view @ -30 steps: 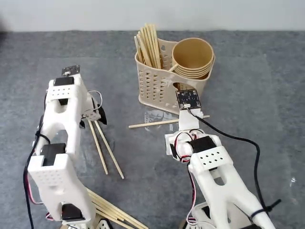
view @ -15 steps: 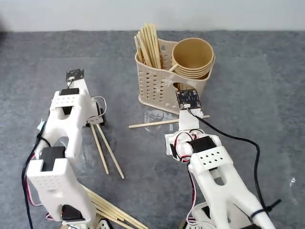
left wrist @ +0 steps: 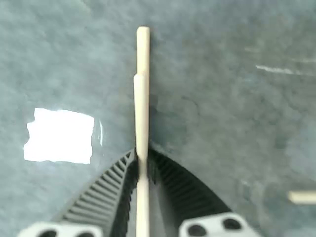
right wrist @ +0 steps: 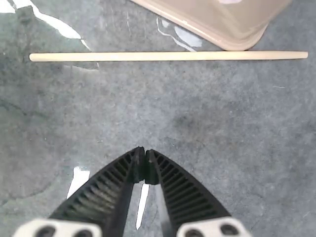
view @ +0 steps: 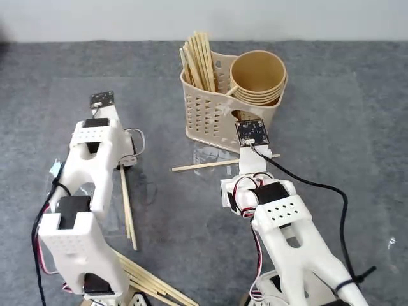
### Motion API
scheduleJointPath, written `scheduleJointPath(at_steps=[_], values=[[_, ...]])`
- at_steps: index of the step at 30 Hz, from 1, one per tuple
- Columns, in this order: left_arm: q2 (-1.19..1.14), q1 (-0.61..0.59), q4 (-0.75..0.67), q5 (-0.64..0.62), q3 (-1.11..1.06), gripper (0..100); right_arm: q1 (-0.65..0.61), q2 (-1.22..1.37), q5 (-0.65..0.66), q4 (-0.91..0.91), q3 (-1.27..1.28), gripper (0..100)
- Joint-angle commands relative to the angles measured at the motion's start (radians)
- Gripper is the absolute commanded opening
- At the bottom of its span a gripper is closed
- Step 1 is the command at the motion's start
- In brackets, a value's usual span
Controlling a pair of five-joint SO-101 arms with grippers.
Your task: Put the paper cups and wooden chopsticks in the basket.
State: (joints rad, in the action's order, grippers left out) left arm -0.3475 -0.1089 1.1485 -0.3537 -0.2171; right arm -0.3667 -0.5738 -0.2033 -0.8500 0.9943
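The basket (view: 213, 121) was beige, its walls patterned with rows of small slots. The cups (view: 258, 76) inside the basket were plain tan-brown. The chopsticks (view: 199, 60) inside the basket, the single chopstick (view: 204, 166) in front of the basket and the pair of chopsticks (view: 127, 204) left of the basket were pale, unmarked wood. The table (view: 357, 127) was mottled grey. The left arm (view: 89, 185) and right arm (view: 287, 223) were white with black motors. The left gripper (left wrist: 141, 157) and right gripper (right wrist: 144, 157) were black and ribbed.
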Motion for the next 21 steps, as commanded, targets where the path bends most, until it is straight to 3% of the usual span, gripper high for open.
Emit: scheduleJointPath(at_steps=[1,7,14,21], values=[[0.152,0.044,0.087,-0.020,0.068,1,0.005,-0.025,-0.005,0.012,-0.003,0.9],[0.400,0.094,0.218,-0.020,0.148,1,0.005,-0.025,-0.005,0.012,-0.003,0.9],[0.654,0.140,0.226,-0.091,0.252,1,0.005,-0.024,-0.005,0.012,-0.003,0.9],[0.683,0.158,0.037,-0.229,0.444,1,0.005,-0.022,-0.005,0.012,-0.003,0.9]])
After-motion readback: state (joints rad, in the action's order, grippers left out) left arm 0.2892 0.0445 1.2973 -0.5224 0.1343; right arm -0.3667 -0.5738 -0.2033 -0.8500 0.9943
